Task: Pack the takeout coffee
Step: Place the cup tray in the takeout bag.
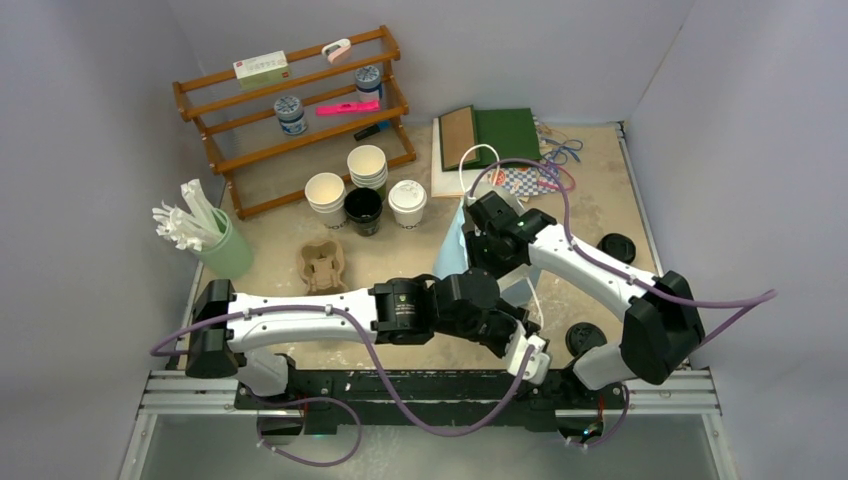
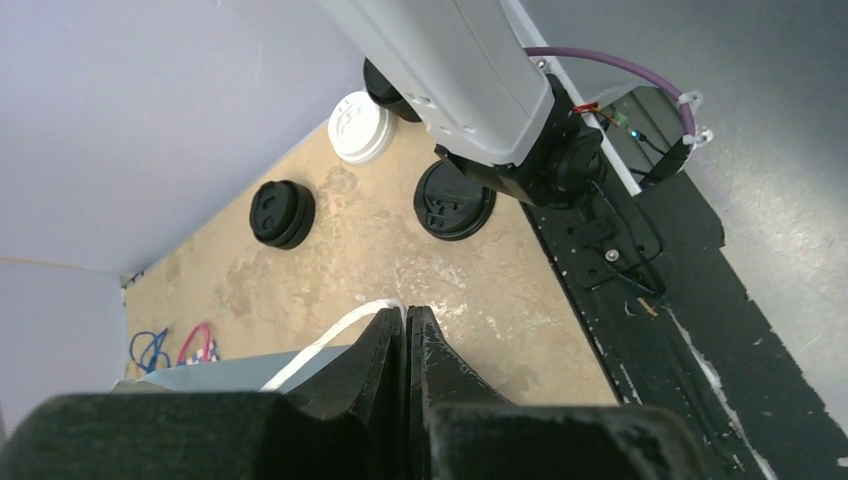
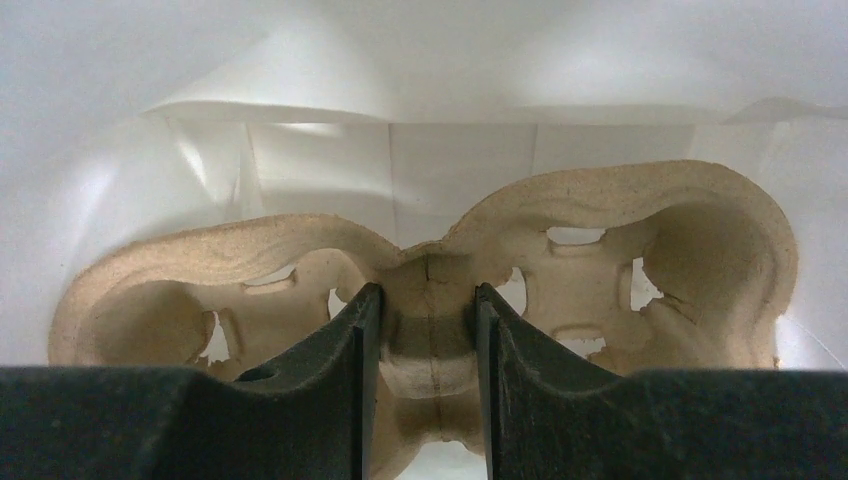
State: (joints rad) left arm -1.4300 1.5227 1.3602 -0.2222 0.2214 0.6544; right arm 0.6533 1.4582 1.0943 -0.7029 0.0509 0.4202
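Pale lilac walls point(image 1: 90, 120) closed in a scuffed tan tabletop point(image 1: 400, 255). At far left stood a green tumbler point(image 1: 225, 250) of white wrapped sticks, and behind it a wooden rack point(image 1: 290, 110). A spare pulp carrier point(image 1: 323, 265) lay on the table in front of the cups. Those were lidless cream stacks point(image 1: 367, 165), a black cup point(image 1: 363, 210) whose lid I could not make out, and just right of it the cream-white cup with white lid point(image 1: 407, 202). Both stood upright on the table, outside the bag. Toward the middle, the left gripper point(image 2: 405, 315) was clamped tight on the white cord handle point(image 2: 330, 340) of the pale bag point(image 1: 452, 250). The right gripper point(image 3: 428, 292), inside the bag, pinched the centre rib of a second pulp carrier point(image 3: 620, 230). Loose black lids point(image 1: 617, 245) lay at the right.
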